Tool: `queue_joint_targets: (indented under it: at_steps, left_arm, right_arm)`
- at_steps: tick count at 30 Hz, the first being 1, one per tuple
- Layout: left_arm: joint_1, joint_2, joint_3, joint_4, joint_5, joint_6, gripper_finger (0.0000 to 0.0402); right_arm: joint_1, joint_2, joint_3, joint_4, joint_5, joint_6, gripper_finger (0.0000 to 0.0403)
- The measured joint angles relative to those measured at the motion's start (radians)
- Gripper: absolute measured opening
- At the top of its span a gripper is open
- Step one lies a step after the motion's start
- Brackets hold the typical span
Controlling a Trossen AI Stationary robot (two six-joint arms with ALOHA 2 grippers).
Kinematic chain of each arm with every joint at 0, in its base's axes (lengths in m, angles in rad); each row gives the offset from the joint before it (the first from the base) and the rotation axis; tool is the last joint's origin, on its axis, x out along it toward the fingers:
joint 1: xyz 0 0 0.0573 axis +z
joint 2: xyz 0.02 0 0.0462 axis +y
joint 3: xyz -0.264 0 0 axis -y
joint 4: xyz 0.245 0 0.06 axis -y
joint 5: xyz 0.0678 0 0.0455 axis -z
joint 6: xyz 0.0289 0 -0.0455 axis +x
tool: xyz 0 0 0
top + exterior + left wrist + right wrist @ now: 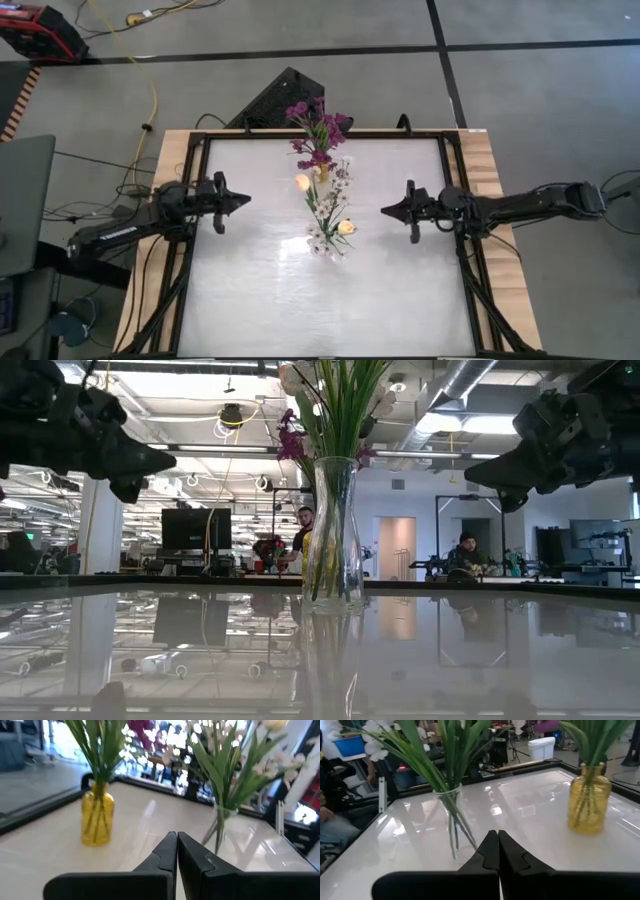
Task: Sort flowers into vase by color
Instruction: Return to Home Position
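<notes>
Two vases stand in the table's middle. A yellow glass vase [97,817] [589,805] sits toward the far edge with purple sprays [318,128] in it. A clear glass vase [334,530] [454,822] stands nearer, with white sprays and peach-cream tulip buds [345,227]. All stems rest inside the vases. My left gripper [246,199] [177,836] hovers shut at the left of the vases. My right gripper [384,211] [498,834] hovers shut at their right. Neither touches anything.
A dark frame [455,190] runs along the white table's edges over a wooden base. Bare glossy tabletop [330,310] lies toward the near edge. Cables lie on the floor at the left. People sit in the room behind [465,555].
</notes>
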Motion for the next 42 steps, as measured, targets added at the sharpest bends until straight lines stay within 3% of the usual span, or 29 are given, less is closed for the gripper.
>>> queue_joint_targets:
  at_steps: [2,10,18,30,42]
  left_arm:
    - [0.0,-0.075,0.001,-0.055,-0.011,0.0,0.0]
    - [-0.002,-0.056,-0.002,-0.063,-0.087,0.006,0.0]
    - [-0.003,-0.056,-0.018,-0.019,-0.139,0.002,0.0]
    - [-0.063,-0.056,-0.018,-0.004,-0.14,0.011,0.0]
    - [-0.106,-0.056,-0.019,-0.009,-0.138,0.007,0.0]
  right_arm:
    - [-0.011,-0.033,0.0,-0.041,0.0,-0.002,0.0016]
    - [-0.042,-0.127,0.0,-0.187,0.0,-0.012,0.0017]
    - [-0.065,-0.127,0.0,-0.182,0.069,0.015,0.0018]
    - [0.019,-0.125,-0.043,-0.057,0.107,0.019,0.0019]
    - [0.07,-0.325,-0.043,-0.413,0.106,0.015,0.0019]
